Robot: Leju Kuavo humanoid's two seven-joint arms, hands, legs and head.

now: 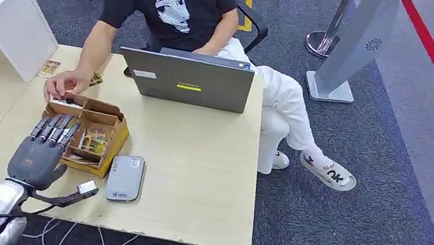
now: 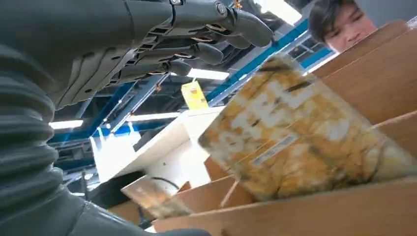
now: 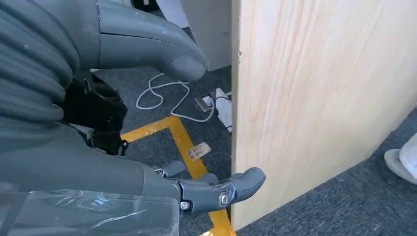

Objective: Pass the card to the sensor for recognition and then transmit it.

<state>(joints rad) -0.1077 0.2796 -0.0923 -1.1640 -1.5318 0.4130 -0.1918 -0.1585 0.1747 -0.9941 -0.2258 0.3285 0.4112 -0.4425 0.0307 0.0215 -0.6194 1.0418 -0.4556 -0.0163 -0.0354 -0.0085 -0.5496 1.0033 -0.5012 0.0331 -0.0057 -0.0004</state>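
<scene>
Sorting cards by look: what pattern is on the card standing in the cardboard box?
The card has a mottled yellow-gold and white print, clearest in the left wrist view.

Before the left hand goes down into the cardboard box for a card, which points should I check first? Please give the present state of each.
1. Left hand is over the cardboard box, fingers apart, holding nothing: ok.
2. A card stands tilted in a compartment, free to take: ok.
3. The person's hand rests at the box's far corner, close to the fingers: not ok.
4. The grey sensor lies uncovered on the table beside the box: ok.
5. Right hand hangs by the table's side, holding nothing: ok.
</scene>
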